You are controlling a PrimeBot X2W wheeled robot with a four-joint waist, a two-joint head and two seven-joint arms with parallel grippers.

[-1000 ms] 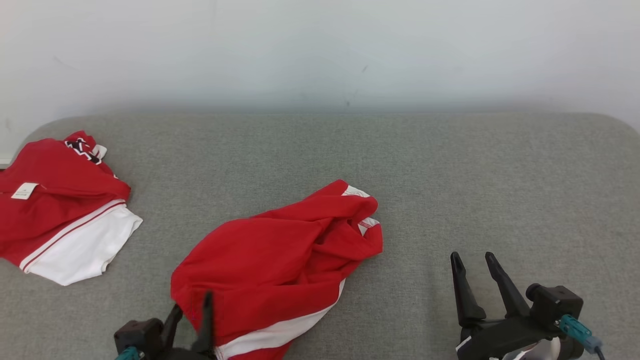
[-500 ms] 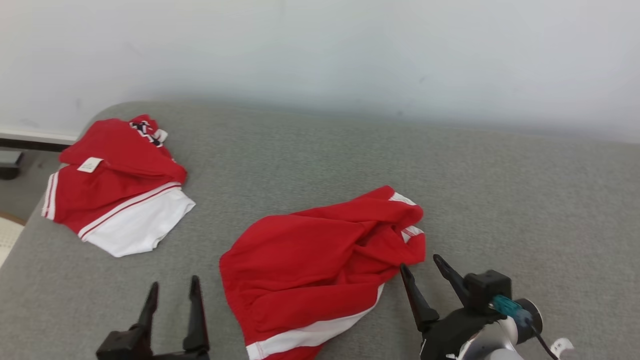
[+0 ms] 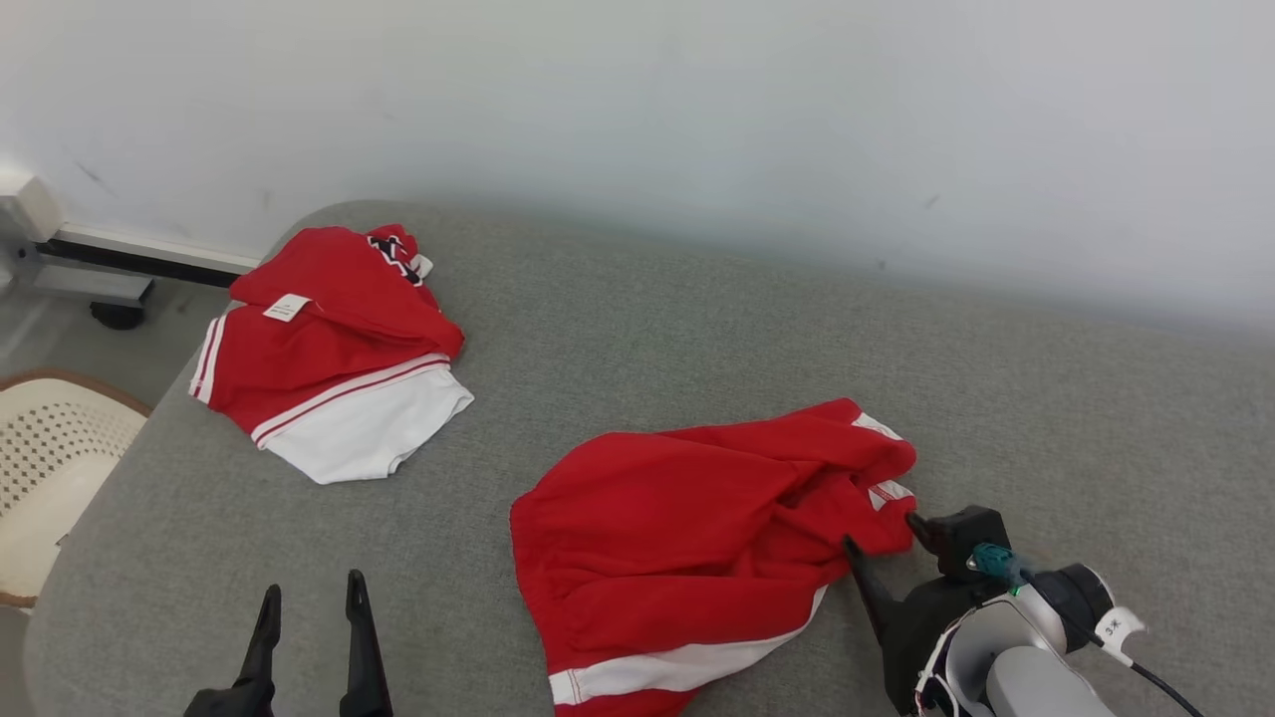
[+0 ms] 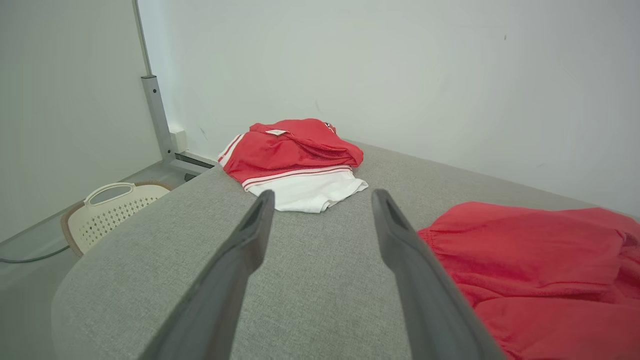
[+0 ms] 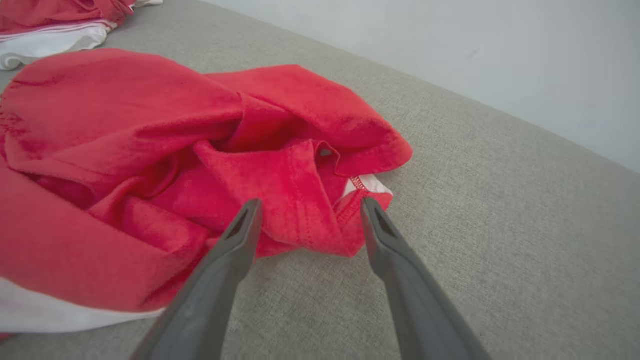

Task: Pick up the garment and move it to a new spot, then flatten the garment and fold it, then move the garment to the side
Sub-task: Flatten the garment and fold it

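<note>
Right jaws: released, the two dark fingers [image 5: 225, 270] spread wide and low over the grey padded surface [image 5: 500, 225], gripping nothing
Between the right jaws: a rumpled red fold at the edge of the garment [image 5: 125, 125] lies just past the fingertips, framed by them; whether the tips touch the cloth cannot be told
Just beyond that fold: a small white patch [image 5: 367, 184] peeks out from under the red hem
Behind the right jaws: a teal connector [image 3: 986, 560] sits on the dark wrist housing
Left jaws: released too, fingers [image 4: 240, 260] parted with bare grey fabric between them, grasping nothing
Garment from the left jaws: it lies to their right, apart from the fingers, its gathered red edge nearest
Garment overall: red and crumpled, lying on the padded surface between the two sets of jaws, with a white band [image 3: 687, 669] along its near edge
Ahead of the left jaws: a second garment [image 4: 295, 150], red over white with red stripes, lies well beyond the tips near the far corner of the surface, a white label [image 3: 287, 308] on top
Left of the left jaws: a cream perforated basket [image 4: 110, 205] stands on the floor beside the surface
Farther out: a grey metal post [image 4: 155, 115] rises against the pale wall [image 4: 400, 75] behind the surface
</note>
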